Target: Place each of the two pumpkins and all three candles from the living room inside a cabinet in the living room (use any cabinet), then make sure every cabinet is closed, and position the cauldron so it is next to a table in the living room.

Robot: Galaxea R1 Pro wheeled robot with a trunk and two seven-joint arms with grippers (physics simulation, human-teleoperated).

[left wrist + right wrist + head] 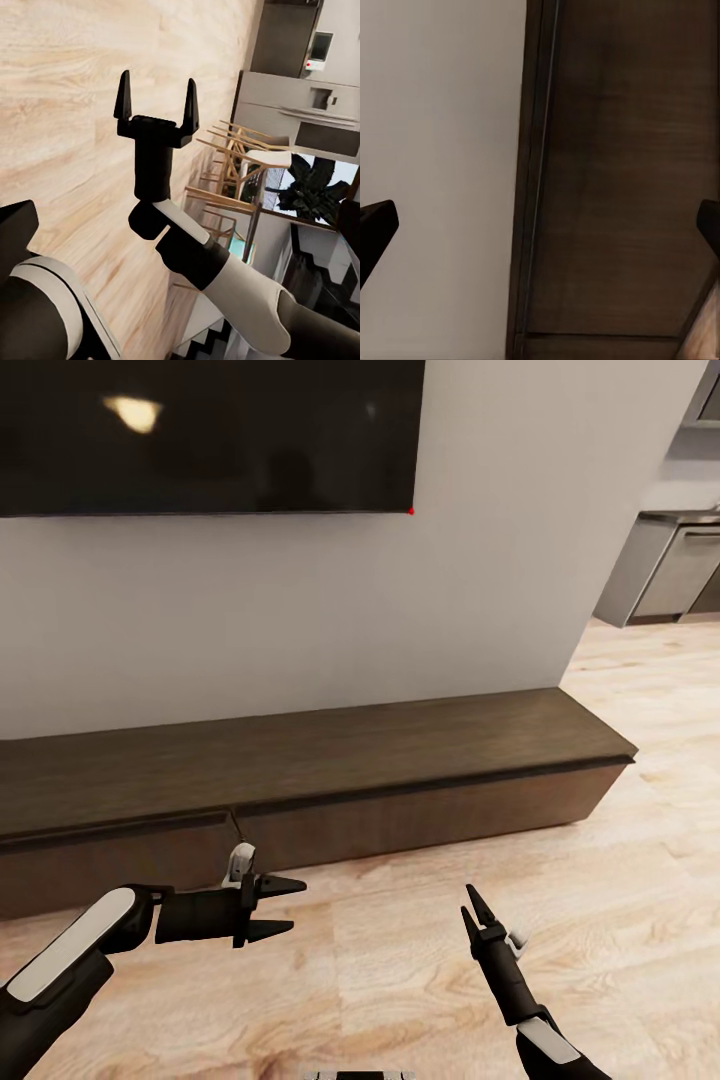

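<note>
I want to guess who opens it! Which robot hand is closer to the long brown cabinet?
Left. The left gripper hangs just in front of the cabinet, near the seam between its front panels. The right gripper sits farther back over the wooden floor.

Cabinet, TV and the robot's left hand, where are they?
cabinet (330,745): head view, on its flat dark top.
TV (200,430): head view, on its black screen.
left hand (285,908): head view, midway between its two open fingertips.
</note>
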